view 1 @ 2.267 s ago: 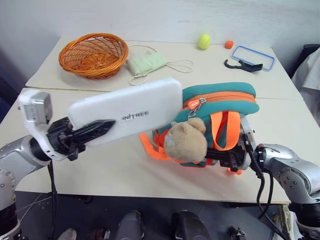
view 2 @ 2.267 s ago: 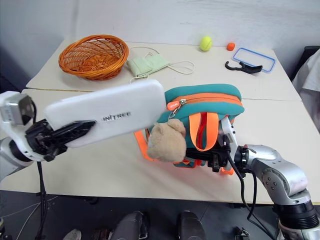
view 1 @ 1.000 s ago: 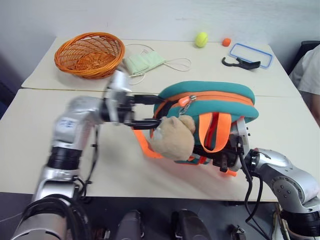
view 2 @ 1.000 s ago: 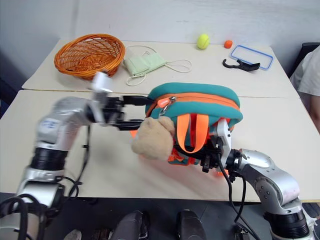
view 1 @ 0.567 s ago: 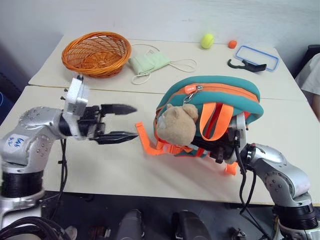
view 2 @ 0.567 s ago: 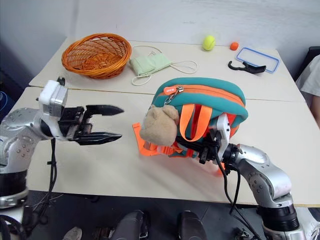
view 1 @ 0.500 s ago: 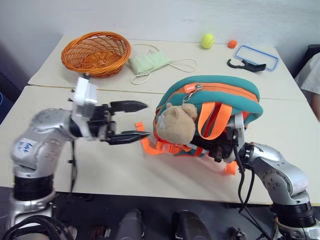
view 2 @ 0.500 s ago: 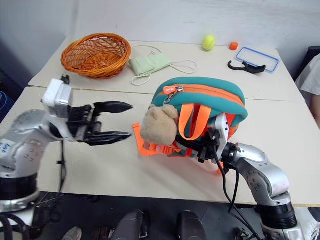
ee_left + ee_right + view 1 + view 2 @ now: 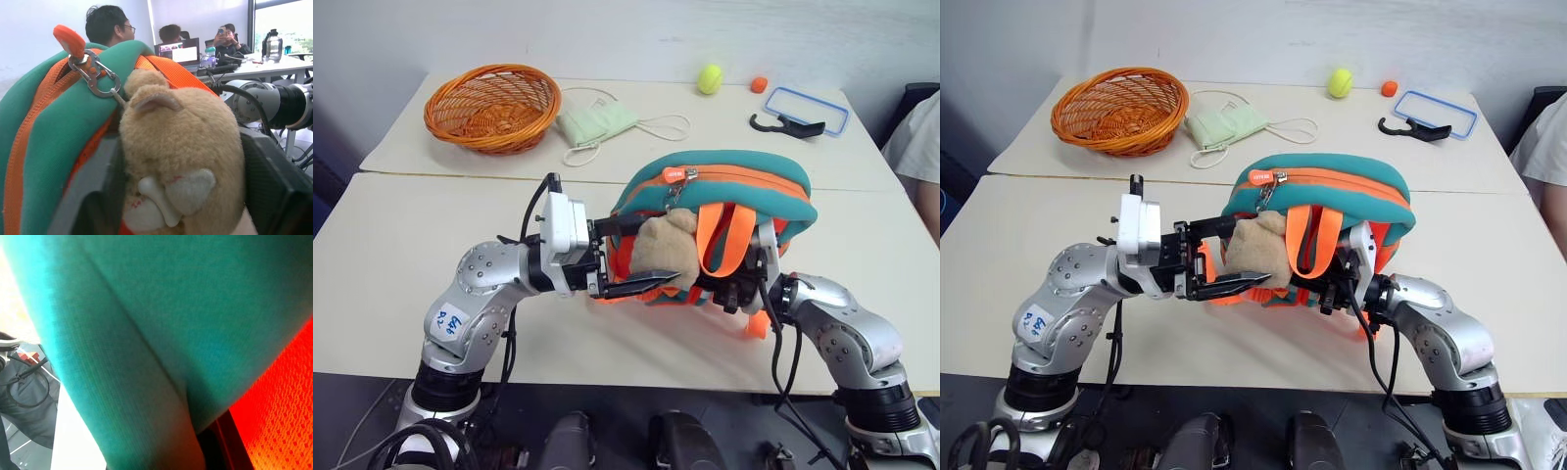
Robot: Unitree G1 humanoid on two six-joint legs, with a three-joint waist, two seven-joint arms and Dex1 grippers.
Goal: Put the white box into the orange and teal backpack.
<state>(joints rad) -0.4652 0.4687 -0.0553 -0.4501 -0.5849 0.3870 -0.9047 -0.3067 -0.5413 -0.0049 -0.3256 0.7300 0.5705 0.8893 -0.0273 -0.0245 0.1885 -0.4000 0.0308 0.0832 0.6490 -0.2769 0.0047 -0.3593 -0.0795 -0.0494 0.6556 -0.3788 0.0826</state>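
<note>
The table (image 9: 401, 235) spreads wide and pale here, and sitting in the middle near its front edge is the orange and teal backpack (image 9: 744, 191), propped up with its teal top and orange zip line facing us, straps hanging down the front. The white box is not visible anywhere on the table. In comes the left gripper (image 9: 641, 257) from the left side, its two black fingers parted around the tan teddy bear (image 9: 664, 245) that dangles from the zipper pull, one finger above the bear, one below, though I cannot tell whether they are pressing on it. On the other side, the right gripper (image 9: 736, 290) is shut tight on the backpack's lower edge beneath the straps. Far back on the table sit the woven orange basket (image 9: 492, 106), the pale green pouch (image 9: 597, 124), the blue-rimmed lid (image 9: 808, 108), a yellow-green ball (image 9: 709, 78) and a small orange ball (image 9: 759, 84).
</note>
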